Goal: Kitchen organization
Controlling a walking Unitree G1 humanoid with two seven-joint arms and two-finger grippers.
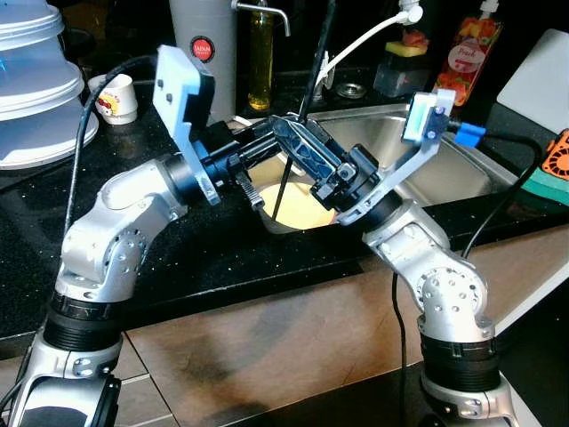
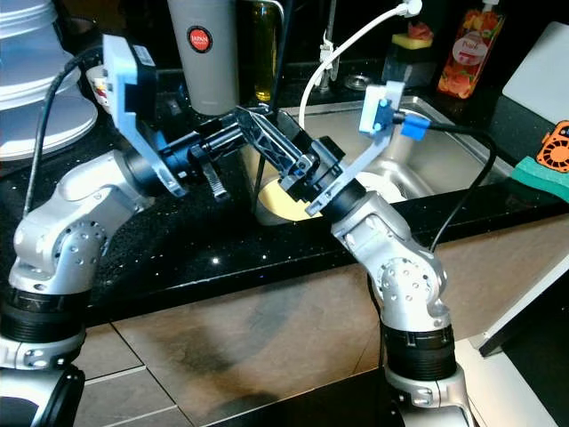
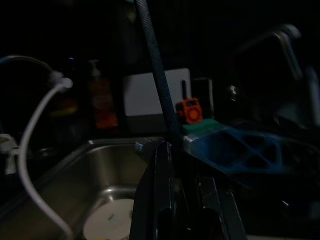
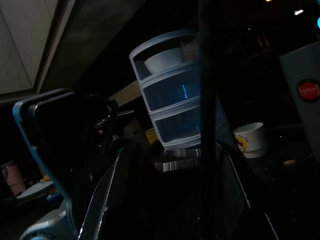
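Note:
Both arms meet over the left end of the steel sink, above a pale yellow bowl that lies in it. A thin black rod slants up out of the bowl, passes between the two grippers and leaves the top of the picture. My left gripper reaches in from the left, closed on the rod. My right gripper comes from the right with its latticed finger across the rod. In the right wrist view the rod stands between fingers held apart.
On the black counter to the left stand stacked white drawer boxes and a white cup. A grey canister, an oil bottle, a white hose and a soap bottle line the back. A white board leans at the right.

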